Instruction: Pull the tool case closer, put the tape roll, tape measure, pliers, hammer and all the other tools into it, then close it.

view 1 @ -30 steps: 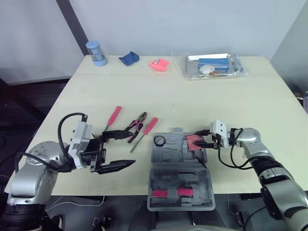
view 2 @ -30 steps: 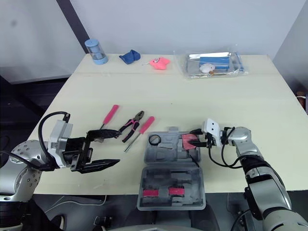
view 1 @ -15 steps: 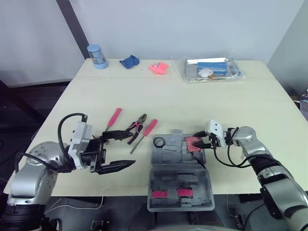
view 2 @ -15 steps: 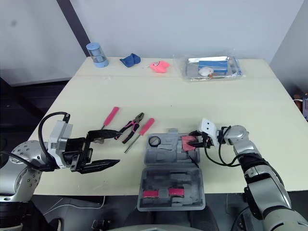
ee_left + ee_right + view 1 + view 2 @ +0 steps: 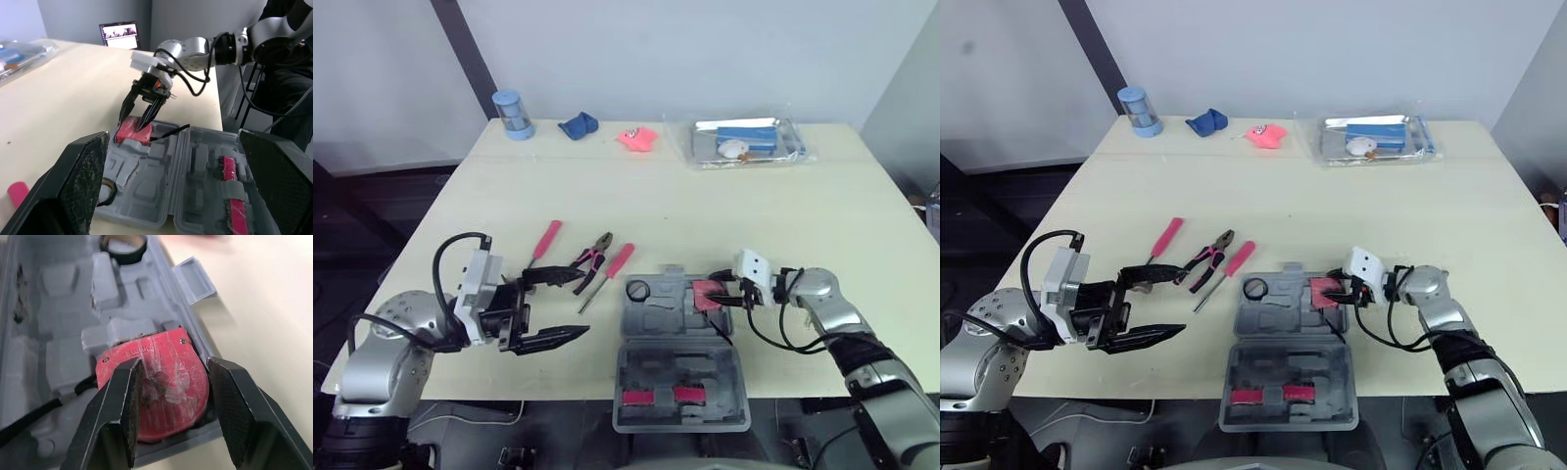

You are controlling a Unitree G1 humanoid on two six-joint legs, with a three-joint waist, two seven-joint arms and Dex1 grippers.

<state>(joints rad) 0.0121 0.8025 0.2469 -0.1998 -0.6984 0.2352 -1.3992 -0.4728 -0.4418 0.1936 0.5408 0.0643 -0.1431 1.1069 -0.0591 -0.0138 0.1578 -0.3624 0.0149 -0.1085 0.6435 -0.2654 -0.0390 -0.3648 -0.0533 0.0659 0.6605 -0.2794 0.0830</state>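
Observation:
The grey tool case (image 5: pixel 658 354) lies open at the table's near edge, in front of me. A red tape measure (image 5: pixel 708 294) sits in its far right pocket, and a black tape roll (image 5: pixel 638 288) in its far left corner. My right gripper (image 5: pixel 720 296) is part shut, its fingers (image 5: pixel 126 396) at the tape measure (image 5: pixel 166 382) on either side. Left of the case lie the pliers (image 5: pixel 590 261) and two pink-handled tools (image 5: pixel 546 238) (image 5: pixel 617 262). My left gripper (image 5: pixel 563 305) hangs open and empty near the pliers, left of the case.
Along the far edge of the table stand a blue cup (image 5: pixel 507 113), a blue cloth (image 5: pixel 576 123), a pink object (image 5: pixel 635 137) and a clear plastic pack (image 5: pixel 749 140). Two pink-banded parts (image 5: pixel 653 395) sit in the case's near half.
The head view has shifted slightly. My right gripper stays at the tape measure in the case while its forearm has dropped a little. The left arm has not moved.

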